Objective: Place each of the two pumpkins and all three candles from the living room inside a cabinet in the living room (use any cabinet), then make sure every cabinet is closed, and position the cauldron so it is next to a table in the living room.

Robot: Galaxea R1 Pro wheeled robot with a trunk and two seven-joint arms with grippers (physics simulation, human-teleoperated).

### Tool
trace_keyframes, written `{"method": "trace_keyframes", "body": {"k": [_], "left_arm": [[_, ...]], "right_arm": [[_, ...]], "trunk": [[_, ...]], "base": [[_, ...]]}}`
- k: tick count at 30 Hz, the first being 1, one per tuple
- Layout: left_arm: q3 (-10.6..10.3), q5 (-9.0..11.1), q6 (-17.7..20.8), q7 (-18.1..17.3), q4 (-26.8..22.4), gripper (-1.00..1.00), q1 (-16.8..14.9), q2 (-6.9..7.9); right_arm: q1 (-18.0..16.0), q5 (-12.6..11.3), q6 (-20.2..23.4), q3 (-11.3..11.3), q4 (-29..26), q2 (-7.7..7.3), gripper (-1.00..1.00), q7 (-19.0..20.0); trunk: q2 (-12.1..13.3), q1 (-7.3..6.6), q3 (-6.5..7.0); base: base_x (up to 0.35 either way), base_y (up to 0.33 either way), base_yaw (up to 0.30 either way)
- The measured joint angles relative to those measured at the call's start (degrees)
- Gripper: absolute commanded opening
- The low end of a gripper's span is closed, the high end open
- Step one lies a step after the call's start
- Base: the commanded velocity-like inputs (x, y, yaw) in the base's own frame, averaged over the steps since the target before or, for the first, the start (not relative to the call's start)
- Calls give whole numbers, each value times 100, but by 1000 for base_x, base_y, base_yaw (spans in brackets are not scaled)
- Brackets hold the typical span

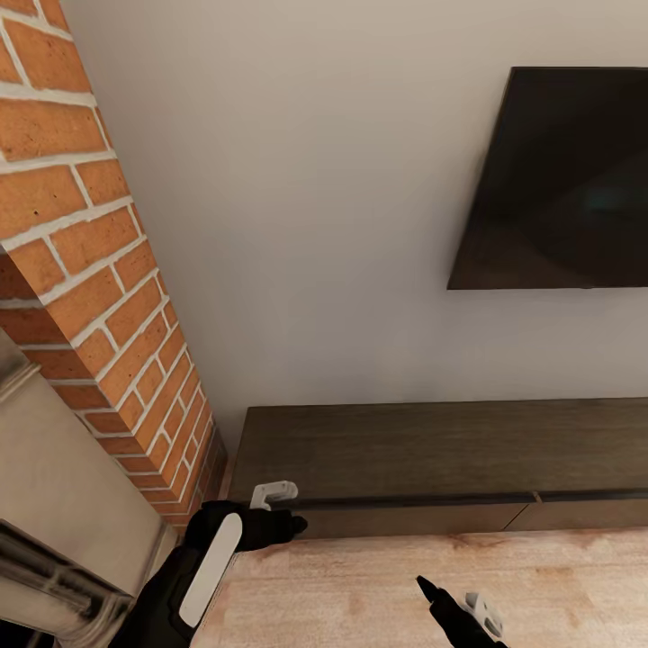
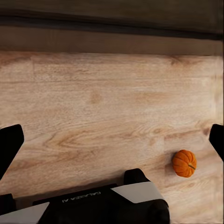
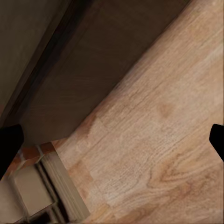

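Scene: the robot faces the cabinet (image 1: 432, 450), a long low dark wood unit against a pale wall, with a black TV (image 1: 558, 180) mounted above and the brick fireplace (image 1: 99, 297) at the cabinet's left end.
Cabinet state: the drawer fronts in view sit flush – all appear closed; nothing rests on the visible part of its top.
Pumpkin position: one pumpkin (image 2: 184, 163) lies on the plank floor (image 1: 432, 585), in front of the cabinet and apart from its front edge.
Key relation: the pumpkin lies below the left gripper (image 1: 274, 508), off its centre line and close beside one fingertip. The left arm appears to be the nearer one, since its wrist view carries the pumpkin.
Pumpkin appearance: small, round, bright orange, ribbed, with a short dark stem. It has no clear long axis, so grasp direction should matter little.
Left gripper: fingers spread wide at both edges of the left wrist view – nothing held.
Right gripper (image 1: 454, 598): fingers likewise wide apart in the right wrist view, empty, over bare floor near the cabinet's left end.
Next move, as judged: shift the left gripper sideways to centre over the pumpkin, then lower.
Risk: a round body may roll if a fingertip nudges it.
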Motion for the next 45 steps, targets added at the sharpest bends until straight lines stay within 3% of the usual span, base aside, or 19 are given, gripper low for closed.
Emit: {"method": "trace_keyframes", "body": {"k": [4, 7, 9, 11, 13, 15, 18, 24, 26, 29, 31, 36, 41, 45], "left_arm": [[12, 544, 120, 18, -79, 100, 2, 52], [96, 793, 149, 22, -96, 100, 2, 72], [182, 919, 157, 24, -98, 100, 2, 78], [223, 972, 161, 24, -99, 100, 2, 84], [247, 991, 162, 24, -97, 100, 2, 104], [265, 1038, 166, 20, -96, 100, 2, 175], [279, 1282, 168, 17, -96, 100, 2, 271], [235, 2404, 173, 19, -98, 100, 1, 721], [203, 2632, 172, 23, -102, 100, 2, 793], [38, 2729, 172, 22, -103, 100, 3, 808], [-78, 2750, 172, 18, -98, 100, 3, 807], [-137, 2766, 172, 12, -95, 100, 3, 796], [-143, 2765, 171, 15, -99, 100, 3, 782], [-157, 2766, 172, 11, -96, 100, 3, 767]], "right_arm": [[-2, -192, -4, -14, 36, -19, 100, 148], [-3, -309, 59, -48, 35, -71, 100, 182], [-3, -706, 87, -322, 35, -128, 100, 230], [-3, -1241, 92, -778, 26, -151, 100, 275], [-3, -1559, 91, -1014, 16, -158, 100, 292], [-2, -1786, 96, -1160, 5, -175, 100, 293], [-6, -1904, 102, -1232, -77, -197, 100, 291], [-12, -2032, 198, -1306, -510, -228, 100, 313], [-12, -2048, 217, -1326, -550, -228, 100, 511], [-12, -2063, 238, -1341, -564, -238, 100, 971], [-12, -2212, 353, -1353, -566, -249, 100, 1191], [-12, -2554, 653, -1356, -560, -264, 100, 1403], [-12, -2588, 648, -1358, -541, -269, 100, 1438], [-12, -2554, 457, -1348, -557, -264, 100, 1470]], "trunk": [[0, 0, 0], [0, 0, 0], [0, 0, 0], [0, 0, 0], [0, 0, 0], [0, 0, 0], [0, -1, 0], [0, -1, 0], [0, 0, 0], [0, 0, 0], [0, 0, 0], [0, 0, 0], [0, 0, 0], [-159, 87, -71]], "base": [[0, 0, 0], [0, 0, 0], [0, 0, 0], [0, 0, 0], [0, 0, 0], [12, 0, 0], [141, 0, 0], [163, 0, 0], [22, 0, 0], [6, 0, 0], [2, 0, 0], [0, 0, 0], [0, 0, 0], [0, 0, 0]]}}
